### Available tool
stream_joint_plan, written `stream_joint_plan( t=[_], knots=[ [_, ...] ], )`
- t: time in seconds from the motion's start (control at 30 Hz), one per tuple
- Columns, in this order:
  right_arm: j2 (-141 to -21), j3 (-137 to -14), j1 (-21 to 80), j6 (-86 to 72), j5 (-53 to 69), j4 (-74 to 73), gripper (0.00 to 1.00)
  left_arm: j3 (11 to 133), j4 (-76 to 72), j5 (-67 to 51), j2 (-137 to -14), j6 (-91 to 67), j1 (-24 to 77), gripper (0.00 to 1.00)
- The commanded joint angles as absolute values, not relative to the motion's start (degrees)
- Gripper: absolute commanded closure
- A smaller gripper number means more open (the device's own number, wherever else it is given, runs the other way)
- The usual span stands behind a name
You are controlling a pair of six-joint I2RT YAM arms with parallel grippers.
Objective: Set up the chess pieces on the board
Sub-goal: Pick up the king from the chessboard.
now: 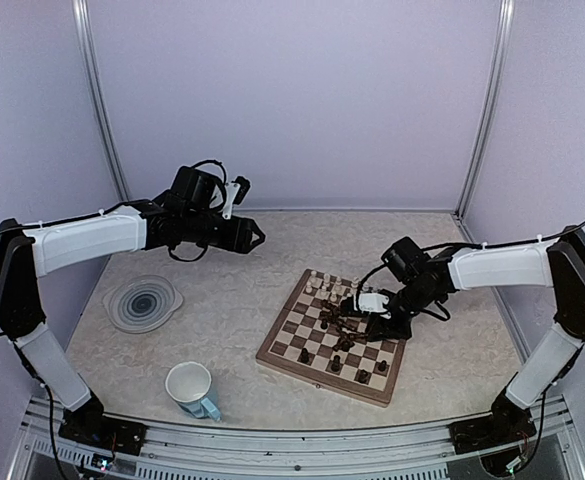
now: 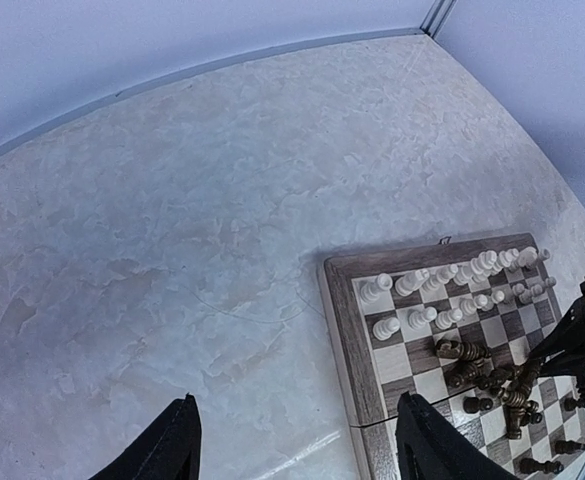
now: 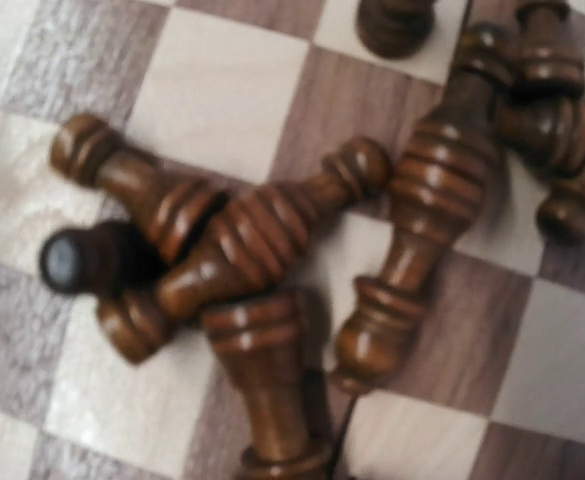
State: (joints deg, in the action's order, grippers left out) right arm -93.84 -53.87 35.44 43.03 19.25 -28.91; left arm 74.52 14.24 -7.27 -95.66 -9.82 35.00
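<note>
The board [image 1: 272, 352] lies right of centre on the table. Cream chess pieces [image 1: 328, 286] stand in two rows along its far edge. A heap of dark chess pieces [image 1: 340, 328] lies toppled mid-board, and a few dark ones [image 1: 336, 363] stand near the front edge. My right gripper [image 1: 370, 333] is down at the heap. The right wrist view shows only fallen dark pieces [image 3: 242, 250] close up on the board's squares [image 3: 222, 80], with no fingers visible. My left gripper [image 1: 255, 238] hangs high to the left of the board, open and empty [image 2: 294, 400]. The board's border [image 2: 342, 330] is below it on the right.
A round grey swirl-patterned plate [image 1: 144, 302] sits at the left. A white mug [image 1: 192, 390] with a blue handle stands near the front edge. Walls and two metal posts close the back. In the left wrist view, the right gripper [image 2: 584, 340] is over the board.
</note>
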Motion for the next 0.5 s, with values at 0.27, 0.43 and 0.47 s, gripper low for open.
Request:
stream_joint_plan(
  t=[0.27,0.43,0.47],
  knots=[
    [-86.08,-51.42,35.24,45.06,20.29,-33.90,0.91,76.53,14.98,-7.44,-97.24,-8.99,36.11,0.33],
    [-83.59,-52.62,35.24,44.08,21.44,-34.65,0.93,76.63,15.03,-7.50,-97.62,-8.97,36.36,0.33],
    [-83.46,-53.02,35.24,43.81,21.86,-34.87,0.93,76.64,15.13,-7.61,-97.76,-8.92,36.38,0.33]
  ],
)
